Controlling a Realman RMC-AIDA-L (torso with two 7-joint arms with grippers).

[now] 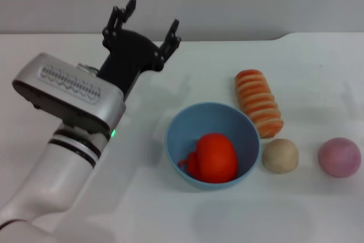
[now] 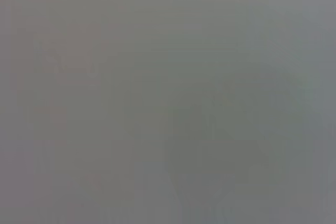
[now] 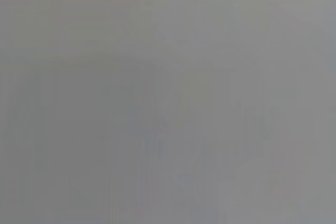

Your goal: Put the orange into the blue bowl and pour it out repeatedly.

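Left hand (image 1: 145,27) hangs over the far left part of the white table (image 1: 318,72), its dark fingers (image 1: 172,35) spread wide and holding nothing, pointed away from the robot toward the back wall. It sits well apart from the bowl, behind it and to its left. Both wrist views give only a featureless grey, so nothing can be read from them, and the right hand appears in no view.

Moving rightward, the blue bowl (image 1: 176,140) stands upright near the middle of the table with the orange (image 1: 216,157) resting inside it, leaning toward the near wall. A small red bit shows beside the fruit at the bowl's floor; whether it belongs to the orange I cannot tell.

Further right, a striped bread loaf (image 1: 259,102) lies just behind the bowl's right rim, a tan ball (image 1: 280,155) sits just beside the bowl, and a pink ball (image 1: 339,157) lies near the table's right side.

By my reading, the placing step is done: fruit in, hand free. The pouring step comes next. That calls for the left hand to come down to the bowl's near-left rim, pinch the wall firmly, then lift and tip it toward open table, away from the loaf and balls, so the orange rolls out somewhere reachable.
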